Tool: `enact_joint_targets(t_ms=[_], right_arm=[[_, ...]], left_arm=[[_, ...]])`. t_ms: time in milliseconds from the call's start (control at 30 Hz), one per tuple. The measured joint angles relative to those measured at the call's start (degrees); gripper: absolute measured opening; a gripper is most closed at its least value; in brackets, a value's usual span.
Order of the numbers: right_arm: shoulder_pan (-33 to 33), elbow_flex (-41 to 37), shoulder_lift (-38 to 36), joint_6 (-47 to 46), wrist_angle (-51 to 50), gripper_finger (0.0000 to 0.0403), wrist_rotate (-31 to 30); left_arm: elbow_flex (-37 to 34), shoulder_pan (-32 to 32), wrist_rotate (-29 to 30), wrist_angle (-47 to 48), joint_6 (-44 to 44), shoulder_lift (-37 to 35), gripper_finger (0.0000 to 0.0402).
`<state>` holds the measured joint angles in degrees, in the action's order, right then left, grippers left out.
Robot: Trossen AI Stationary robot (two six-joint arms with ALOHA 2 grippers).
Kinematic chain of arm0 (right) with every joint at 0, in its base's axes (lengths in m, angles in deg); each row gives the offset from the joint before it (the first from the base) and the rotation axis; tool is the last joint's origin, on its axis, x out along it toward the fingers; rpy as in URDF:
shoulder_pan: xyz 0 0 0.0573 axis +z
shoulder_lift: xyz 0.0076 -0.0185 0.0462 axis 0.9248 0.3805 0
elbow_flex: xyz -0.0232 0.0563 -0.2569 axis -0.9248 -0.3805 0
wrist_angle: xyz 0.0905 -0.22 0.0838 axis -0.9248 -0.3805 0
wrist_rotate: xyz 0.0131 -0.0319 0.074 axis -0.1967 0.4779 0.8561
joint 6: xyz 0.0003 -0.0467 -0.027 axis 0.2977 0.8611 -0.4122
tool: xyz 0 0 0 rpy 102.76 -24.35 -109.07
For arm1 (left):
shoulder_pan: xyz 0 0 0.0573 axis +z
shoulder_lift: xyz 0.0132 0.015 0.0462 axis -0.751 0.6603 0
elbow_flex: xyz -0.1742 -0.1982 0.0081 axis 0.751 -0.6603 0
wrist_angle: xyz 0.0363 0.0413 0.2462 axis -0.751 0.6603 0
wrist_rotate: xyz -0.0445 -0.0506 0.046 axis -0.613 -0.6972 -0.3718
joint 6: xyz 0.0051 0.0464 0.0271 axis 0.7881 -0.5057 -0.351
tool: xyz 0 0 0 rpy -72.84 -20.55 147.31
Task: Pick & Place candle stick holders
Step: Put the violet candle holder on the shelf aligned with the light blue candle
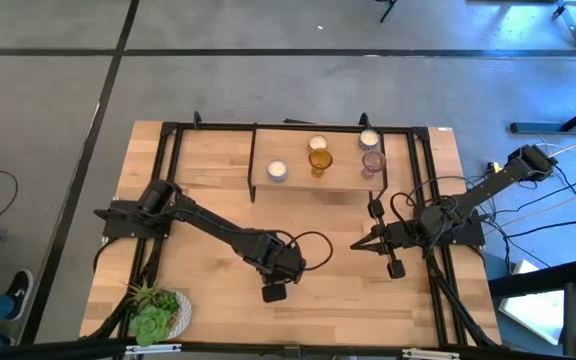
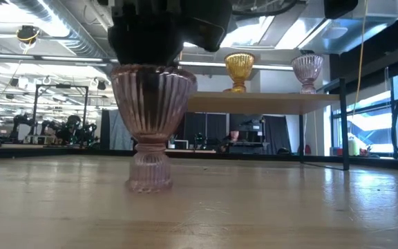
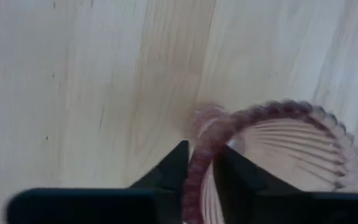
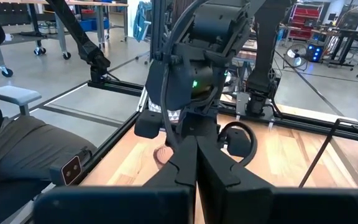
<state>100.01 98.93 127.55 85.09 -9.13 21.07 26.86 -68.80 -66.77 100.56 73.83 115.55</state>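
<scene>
Reaching down over the table (image 1: 218, 180), left end effector (image 3: 199, 163) pinching a pinkish-purple holder's (image 2: 149, 117) rim; right end effector (image 4: 196, 155) closed, empty.

Six glass cups counted in all.
whitish cups (image 1: 277, 170): three seen.
pink cups (image 1: 372, 161): two seen.
amber cup (image 1: 319, 160): one seen.
green plant (image 1: 154, 312): one.
dark arms (image 1: 218, 228): two.
wooden shelf (image 1: 308, 187): one.

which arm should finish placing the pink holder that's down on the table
Left. The left gripper already has its jaws clamped on the rim of the pink holder, whose base rests on the table. The right gripper sits apart, jaws shut on nothing, so it would need a fresh grasp.
</scene>
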Motion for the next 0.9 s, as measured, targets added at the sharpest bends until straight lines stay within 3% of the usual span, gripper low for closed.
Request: enact_joint_targets(t_ms=[100, 267, 433, 700, 900], right_arm=[[0.00, 0.00, 0.00, 0.00, 0.00, 0.0005, 0.00], [0.00, 0.00, 0.00, 0.00, 0.04, 0.0005, 0.00], [0.00, 0.01, 0.00, 0.00, 0.01, 0.0005, 0.02], [0.00, 0.02, 0.00, 0.00, -0.32, 0.0005, 0.07], [0.00, 0.02, 0.00, 0.00, -0.35, 0.0005, 0.17]], left_arm=[[0.15, 0.25, -1.05, -0.07, -0.10, -0.28, 0.0021], [0.49, 0.83, -3.12, 0.63, -0.11, -0.37, 0.0020], [5.74, 1.20, -4.14, 7.71, -0.76, -0.41, 0.0020], [24.83, 4.31, -3.95, 26.62, -4.53, -0.46, 0.0020], [42.99, 12.39, -2.63, 36.18, -5.02, -1.21, 0.0020]])
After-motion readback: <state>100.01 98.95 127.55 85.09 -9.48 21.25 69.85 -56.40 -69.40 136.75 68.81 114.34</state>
